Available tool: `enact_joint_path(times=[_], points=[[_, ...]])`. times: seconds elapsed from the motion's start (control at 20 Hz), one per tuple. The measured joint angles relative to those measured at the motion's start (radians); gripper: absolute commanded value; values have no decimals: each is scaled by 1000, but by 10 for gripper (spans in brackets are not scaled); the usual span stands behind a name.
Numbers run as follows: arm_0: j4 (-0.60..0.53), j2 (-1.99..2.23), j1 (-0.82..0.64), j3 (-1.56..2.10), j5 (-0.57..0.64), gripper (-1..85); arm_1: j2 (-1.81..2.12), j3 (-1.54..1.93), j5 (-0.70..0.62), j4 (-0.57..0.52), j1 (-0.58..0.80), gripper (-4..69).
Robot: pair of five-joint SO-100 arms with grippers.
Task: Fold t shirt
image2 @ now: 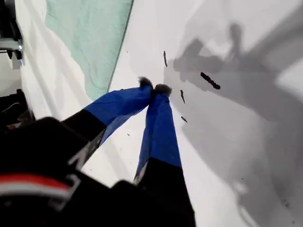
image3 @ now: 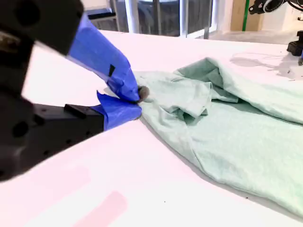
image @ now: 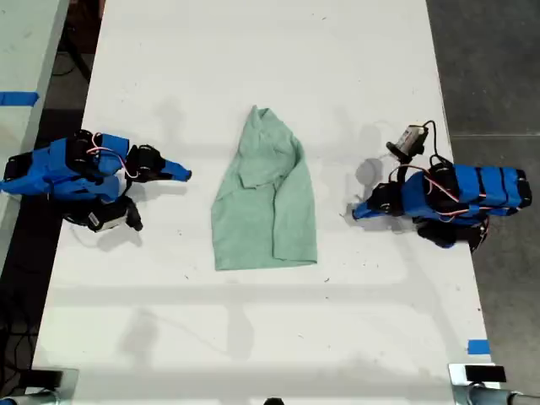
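Closest up, blue-taped fingertips of my second gripper (image3: 137,97), pinched together with nothing between them. Small pale mint-green cloth t shirt (image3: 236,137) just past those tips, one sleeve flopped over the body in a rumpled lump. Seen from the exterior view, shirt (image: 266,202) flat at mid-table, narrow end toward the far side, straight hem toward the near side, part folded over along the side on the exterior view's right. Long white table (image: 253,51) underneath.

My second gripper (image: 184,175) at the exterior view's left, near the shirt but apart. My first gripper (image: 356,213) at the exterior view's right, also apart, tips (image2: 154,88) closed against each other and holding nothing. Shirt (image2: 90,38) cut off at the frame edge there; short black marks (image2: 209,80) on the tabletop, too small to identify.
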Motion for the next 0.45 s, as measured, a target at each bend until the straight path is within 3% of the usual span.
enact_joint_path(times=[0.45], points=[[0, 0, 0, 0, 0, -1, 0, 0, 8, 0, 0, 14]])
